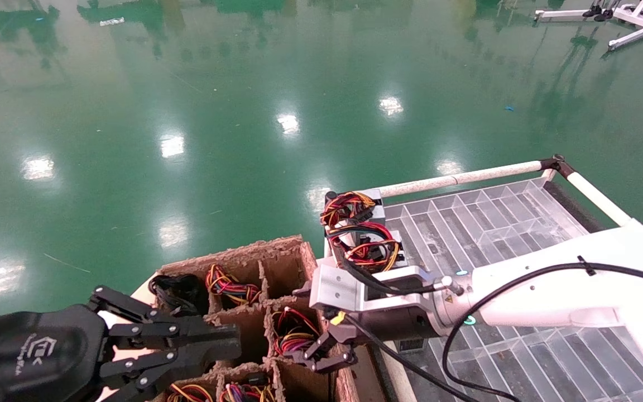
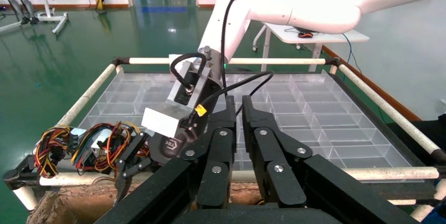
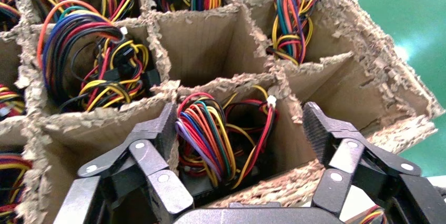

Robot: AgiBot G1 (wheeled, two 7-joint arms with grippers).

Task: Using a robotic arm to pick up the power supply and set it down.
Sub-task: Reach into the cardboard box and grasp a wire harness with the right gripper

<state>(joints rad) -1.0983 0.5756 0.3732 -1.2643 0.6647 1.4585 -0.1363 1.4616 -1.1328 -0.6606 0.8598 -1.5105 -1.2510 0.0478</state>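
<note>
Left gripper (fingers closed, idle) beside right gripper, fingers spread over the power supply.

white tubular arm; black cable; grey wrist block; black jaws

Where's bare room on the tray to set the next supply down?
The clear tray is bare except its far-left corner, where two supplies sit by the rail. The right gripper hangs open over the crowded carton; the left gripper is parked beside.
</note>
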